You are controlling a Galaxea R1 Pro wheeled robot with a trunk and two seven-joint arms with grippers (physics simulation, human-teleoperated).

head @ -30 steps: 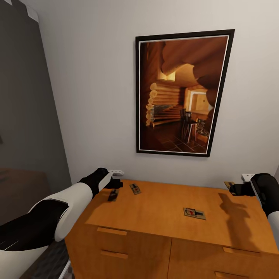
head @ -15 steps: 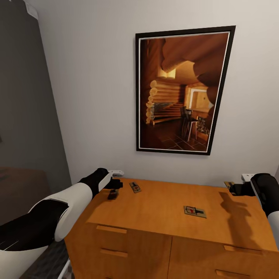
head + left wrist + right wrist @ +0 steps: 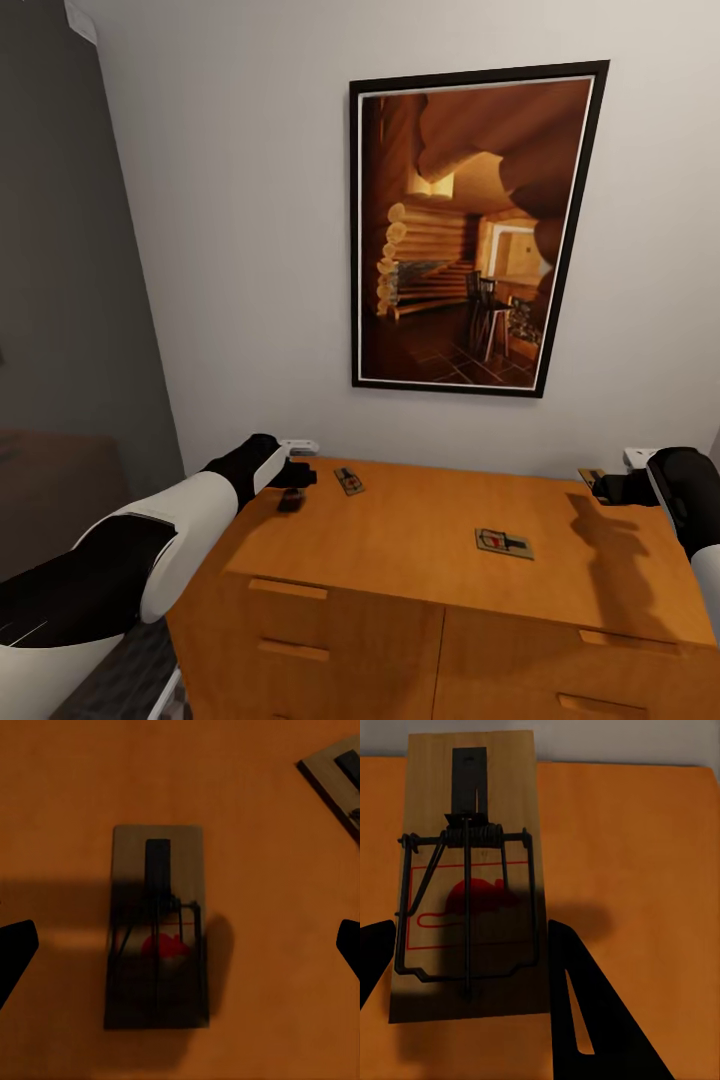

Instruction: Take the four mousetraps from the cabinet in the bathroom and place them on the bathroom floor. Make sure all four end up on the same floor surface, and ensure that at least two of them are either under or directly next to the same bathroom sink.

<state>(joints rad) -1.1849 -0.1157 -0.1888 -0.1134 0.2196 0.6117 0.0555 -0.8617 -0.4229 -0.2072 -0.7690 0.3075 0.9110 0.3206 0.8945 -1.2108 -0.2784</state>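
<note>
- Cabinet (image 3: 400,570): orange-brown wood w/ smooth flat top and slab pulls on the drawer fronts. Lower drawers cut off by the frame edge.
- Left arm: white forearm, black wrist, runs over the cabinet's front-left corner and hides part of that edge.
- Mid-top mousetrap (image 3: 503,543): flat tan board lying on the cabinet top towards its front, right of centre. Dark wire and red spot are small, hard to read.
- Left gripper (image 3: 291,487): over the cabinet's back-left area. In left wrist view only two dark fingertip (image 3: 16,954) corners show, wide apart, so it is open. Left mousetrap (image 3: 157,926) lies flat on the top between them, in shadow, its red spot dim, not touched.
- Second-left mousetrap (image 3: 348,482): just beside the left gripper, further along the cabinet's back edge. In left wrist view it is cut off at a corner.
- Right gripper (image 3: 605,487): at the cabinet's back-right corner, mostly hidden by the black wrist. In right wrist view the black fingers (image 3: 585,1005) sit either side of the right mousetrap (image 3: 469,877). Can't tell if they press it or if the jaws are closed.
- That board has pale wood grain, a coiled spring, a wire bail and a red mouse print.
- Framed picture (image 3: 470,235) on the white wall behind the cabinet: black frame, log-cabin interior.
</note>
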